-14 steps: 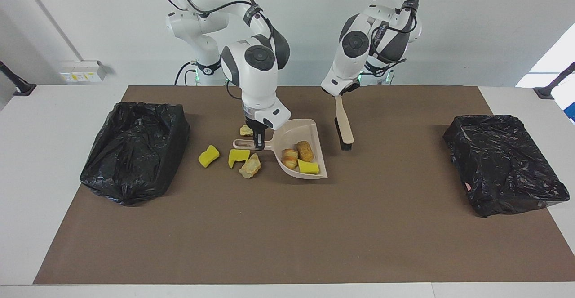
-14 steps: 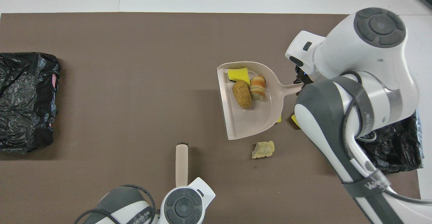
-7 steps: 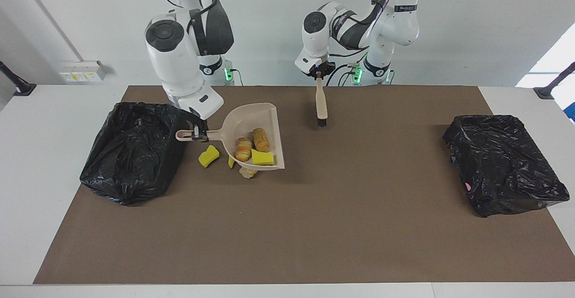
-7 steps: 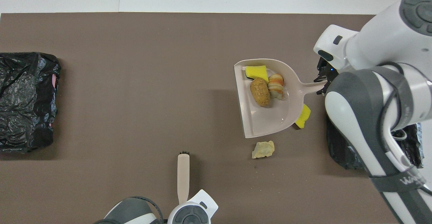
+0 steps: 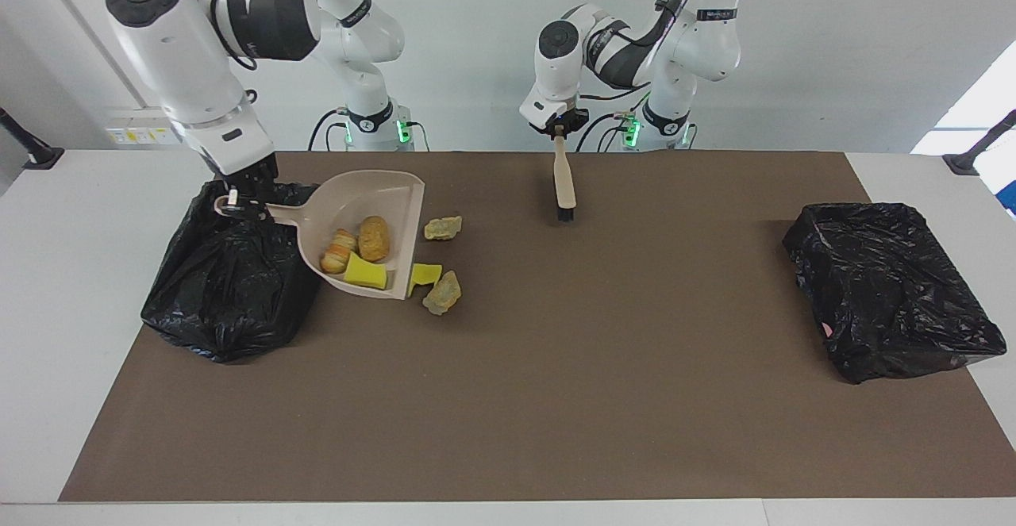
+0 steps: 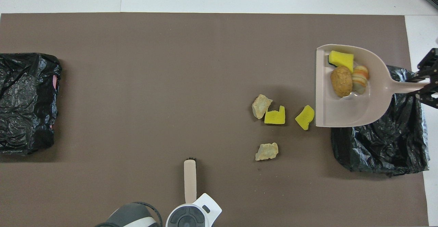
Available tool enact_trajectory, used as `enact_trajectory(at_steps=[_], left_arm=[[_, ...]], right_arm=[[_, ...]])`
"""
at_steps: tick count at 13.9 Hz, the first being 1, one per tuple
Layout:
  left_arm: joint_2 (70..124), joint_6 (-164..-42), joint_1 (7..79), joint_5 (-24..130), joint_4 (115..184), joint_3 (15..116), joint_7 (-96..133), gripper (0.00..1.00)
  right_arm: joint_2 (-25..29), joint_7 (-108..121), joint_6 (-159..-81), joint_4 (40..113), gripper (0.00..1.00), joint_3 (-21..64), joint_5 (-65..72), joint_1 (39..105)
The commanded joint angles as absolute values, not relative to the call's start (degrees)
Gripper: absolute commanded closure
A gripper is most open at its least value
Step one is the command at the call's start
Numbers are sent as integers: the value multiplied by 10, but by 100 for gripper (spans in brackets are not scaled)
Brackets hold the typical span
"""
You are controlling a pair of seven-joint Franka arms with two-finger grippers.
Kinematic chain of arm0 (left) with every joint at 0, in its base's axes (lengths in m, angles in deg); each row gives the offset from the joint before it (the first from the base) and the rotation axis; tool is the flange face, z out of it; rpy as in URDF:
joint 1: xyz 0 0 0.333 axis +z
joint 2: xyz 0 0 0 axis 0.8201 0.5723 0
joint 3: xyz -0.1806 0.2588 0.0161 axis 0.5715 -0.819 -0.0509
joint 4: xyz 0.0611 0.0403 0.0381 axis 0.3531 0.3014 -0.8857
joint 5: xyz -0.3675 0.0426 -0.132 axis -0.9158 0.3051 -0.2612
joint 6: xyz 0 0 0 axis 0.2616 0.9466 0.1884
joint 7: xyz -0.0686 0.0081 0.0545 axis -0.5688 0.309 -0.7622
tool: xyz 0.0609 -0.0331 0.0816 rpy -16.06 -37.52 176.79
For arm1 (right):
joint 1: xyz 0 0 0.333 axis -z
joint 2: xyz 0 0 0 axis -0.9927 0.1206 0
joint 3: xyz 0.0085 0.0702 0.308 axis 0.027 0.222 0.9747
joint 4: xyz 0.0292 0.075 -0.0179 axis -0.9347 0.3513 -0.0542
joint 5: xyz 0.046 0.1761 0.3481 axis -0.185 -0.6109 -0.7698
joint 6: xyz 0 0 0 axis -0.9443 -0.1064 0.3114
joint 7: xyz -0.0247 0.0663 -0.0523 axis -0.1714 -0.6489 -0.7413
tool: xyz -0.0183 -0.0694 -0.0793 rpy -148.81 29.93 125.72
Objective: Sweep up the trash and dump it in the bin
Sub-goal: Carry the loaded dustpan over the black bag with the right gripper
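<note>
My right gripper point(image 5: 236, 202) is shut on the handle of the beige dustpan point(image 5: 367, 195), holding it raised over the edge of the black-bagged bin point(image 5: 226, 296) at the right arm's end. Three pieces of trash lie in the pan: a yellow sponge point(image 6: 341, 59), a brown lump point(image 6: 341, 81) and a striped lump point(image 6: 360, 79). Several scraps lie on the mat beside the pan: tan lumps point(image 6: 261, 105) point(image 6: 267, 151) and yellow sponges point(image 6: 274, 116) point(image 6: 305, 117). My left gripper point(image 5: 559, 131) is shut on the beige brush point(image 5: 564, 185), bristles down over the mat close to the robots.
A second black-bagged bin point(image 5: 889, 288) sits at the left arm's end of the brown mat point(image 5: 556, 399). White table surface borders the mat on every side but the robots'.
My right gripper has lifted the dustpan with its three scraps and carried it toward the right arm's end, over the bin's edge. The brush drew back toward the robots, then stayed.
</note>
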State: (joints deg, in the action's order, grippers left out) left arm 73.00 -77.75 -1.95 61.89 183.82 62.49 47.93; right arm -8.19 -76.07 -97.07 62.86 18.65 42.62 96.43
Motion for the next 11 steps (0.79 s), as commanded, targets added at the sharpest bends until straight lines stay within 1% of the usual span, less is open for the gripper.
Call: enact_trajectory(at_steps=[1, 3, 4, 6, 7, 8, 10, 11], left_arm=[[728, -799, -27, 604, 1852, 618, 464, 100], [730, -799, -27, 604, 1853, 618, 461, 100], [741, -801, -28, 604, 1854, 618, 461, 100], [745, -799, -28, 605, 1853, 617, 463, 100], [745, -798, -27, 604, 1853, 617, 461, 95], [745, -797, -27, 605, 1853, 617, 456, 86], [749, -796, -23, 605, 1849, 616, 456, 51], [752, -797, -19, 605, 1844, 615, 447, 37]], right_arm=[[-103, -781, -972, 650, 100, 194, 498, 992], [-120, -778, -978, 676, 100, 190, 536, 994], [-128, -780, -986, 688, 100, 191, 546, 1004], [-155, -774, -1014, 732, 100, 191, 583, 1006], [-163, -750, -1019, 747, 100, 191, 597, 1006], [-170, -724, -1021, 760, 100, 192, 626, 1006], [-184, -709, -1028, 779, 100, 191, 655, 1009], [-193, -708, -1034, 795, 100, 190, 662, 1023]])
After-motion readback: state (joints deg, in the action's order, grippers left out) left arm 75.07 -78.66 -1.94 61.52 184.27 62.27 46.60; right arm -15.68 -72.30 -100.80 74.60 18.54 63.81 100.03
